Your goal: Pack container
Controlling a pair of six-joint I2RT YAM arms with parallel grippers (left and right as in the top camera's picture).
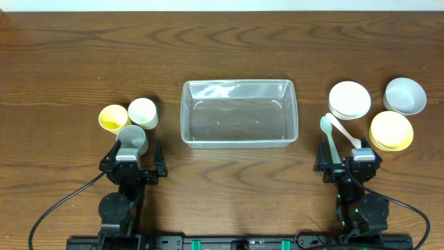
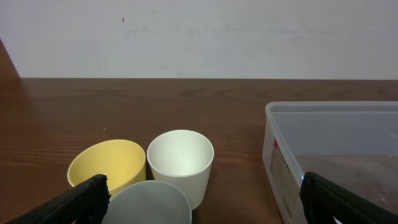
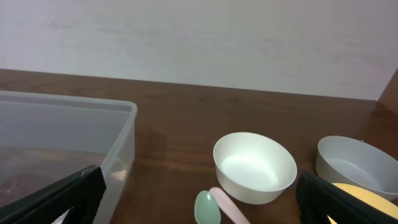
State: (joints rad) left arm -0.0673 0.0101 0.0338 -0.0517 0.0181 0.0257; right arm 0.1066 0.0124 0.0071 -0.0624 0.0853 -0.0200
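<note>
While nothing lies inside it, the container [image 1: 238, 83] sits at the centre of the overhead frame with its mouth up and its long side running left to right. I judge it is set there so that either arm can reach over the rim. In the left wrist view a sticker [image 2: 281, 171] with a red mark shows on its near end wall, but the print is too small to read, and I can find no other writing.

To the left of the tub three cups huddle together: a yellow cup [image 1: 113, 118], a white cup [image 1: 143, 112] and a grey cup [image 1: 132, 139], all upright. That cluster seems meant for the left gripper [image 1: 137, 148], which waits at lower left with its fingers spread wide and empty, just in front of the grey cup.

To the right sit a white bowl [image 1: 349, 99], a grey bowl [image 1: 404, 95] and a yellow bowl [image 1: 391, 130]. A green spoon [image 1: 329, 134] and a pale spoon [image 1: 345, 132] lie between the white bowl and the right gripper [image 1: 349, 155]. That gripper is also parted and holding nothing, so packing looks not yet begun on the wooden table [image 1: 222, 42].
</note>
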